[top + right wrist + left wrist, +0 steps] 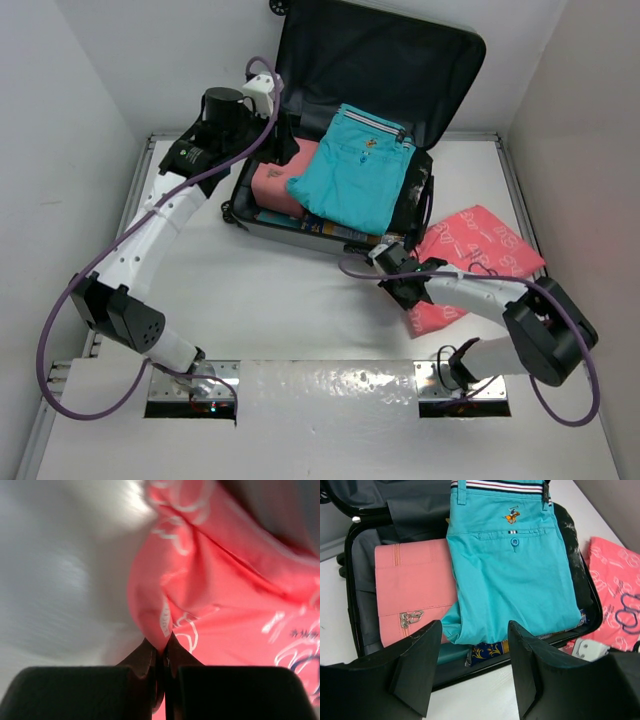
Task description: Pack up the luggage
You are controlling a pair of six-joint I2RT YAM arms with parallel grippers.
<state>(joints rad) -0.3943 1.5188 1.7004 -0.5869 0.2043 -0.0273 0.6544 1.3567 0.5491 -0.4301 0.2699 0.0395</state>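
The luggage point(440, 70) lies open at the back of the table, its lid up against the wall. Inside lie folded turquoise shorts point(355, 175) and a pink boxy pouch point(280, 180); both also show in the left wrist view, the shorts point(515, 575) beside the pouch point(412, 592). My left gripper point(472, 667) is open and empty, held above the case's left side point(275, 125). My right gripper point(405, 285) is shut on the corner of a coral-pink printed garment point(475, 250) that lies on the table right of the case; the pinched fold shows in the right wrist view point(165, 615).
White walls enclose the table on the left, back and right. The case's front rim point(300, 232) stands just behind my right gripper. A blue-and-gold patterned item point(487, 652) peeks out under the shorts.
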